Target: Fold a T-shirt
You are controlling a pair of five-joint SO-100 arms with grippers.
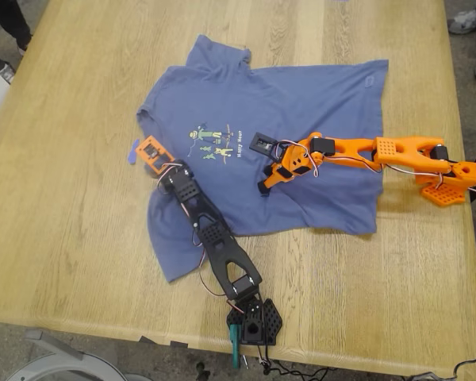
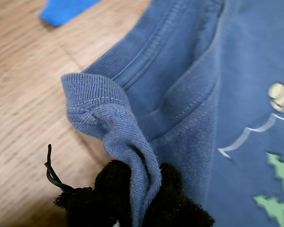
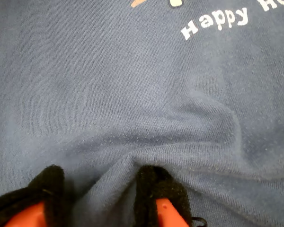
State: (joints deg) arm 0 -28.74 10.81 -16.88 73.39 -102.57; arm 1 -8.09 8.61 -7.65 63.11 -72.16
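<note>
- While the slate-blue short-sleeved cotton T-shirt (image 1: 285,151) lies spread, print up, near the middle of the light wooden table (image 1: 79,238), no completed fold shows in any view; I judge the task to be at its opening grasp.
- Shirt layout, exterior view: collar toward 9 o'clock, hem toward 3 o'clock, one sleeve toward 12 o'clock, the other toward 7 o'clock. The green-and-yellow cartoon print (image 1: 209,141) sits on the chest just beside the white lettering (image 3: 215,22).
- My first gripper (image 2: 146,189), on the black arm reaching up from 6 o'clock of the exterior view, pinches a raised pleat of the ribbed collar (image 2: 92,101) between its black foam-padded fingers (image 2: 109,189); the cloth stands up between them.
- My second gripper (image 3: 109,189), on the orange arm reaching in from 3 o'clock of the exterior view, has a ridge of chest fabric bunched between its black-padded fingers (image 3: 161,184), below the lettering. The pads look pressed on that ridge, though a small gap beside one pad leaves the hold less sure.
- A small blue scrap (image 1: 132,151) lies on the wood just beyond the collar at 9 o'clock.
- Done: two holds taken. Left, by my estimate: lifting, every fold, and flattening.
</note>
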